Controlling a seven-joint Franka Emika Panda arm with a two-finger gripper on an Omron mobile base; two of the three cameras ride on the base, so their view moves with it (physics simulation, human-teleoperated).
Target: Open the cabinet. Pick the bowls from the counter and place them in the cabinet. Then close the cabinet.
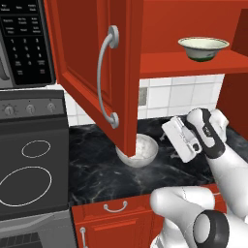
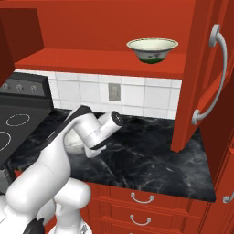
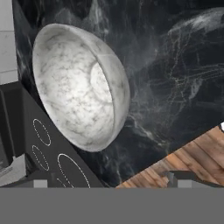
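1. The cabinet (image 1: 193, 63) stands open, both red doors swung out. In the left base view the left door (image 1: 92, 72) with its curved silver handle (image 1: 107, 77) hangs over the counter; in the right base view the right door (image 2: 201, 73) does the same.
2. The cream bowl (image 1: 203, 48) with the dark green foot sits upright on the cabinet shelf (image 2: 91, 59).
3. The grey-white stone-look bowl (image 1: 140, 151) rests upright on the black marble counter (image 1: 97, 169), partly hidden behind the lower corner of the left door in the left base view. In the hand view it lies close ahead, its hollow facing the camera.
4. The gripper (image 1: 167, 131) hovers just to the right of the stone-look bowl and above the counter, touching neither. Whether its fingers are parted or closed cannot be told; they hold nothing.
5. The stovetop (image 1: 29, 169) with white ring outlines lies left of the counter.
6. A microwave keypad (image 1: 24, 46) shows at upper left; its white lettering is too small to read. No brand is legible anywhere.
7. A grey wall outlet (image 2: 114, 92) sits in the white tile backsplash.
8. Red drawer fronts (image 2: 141, 201) line the space under the counter.
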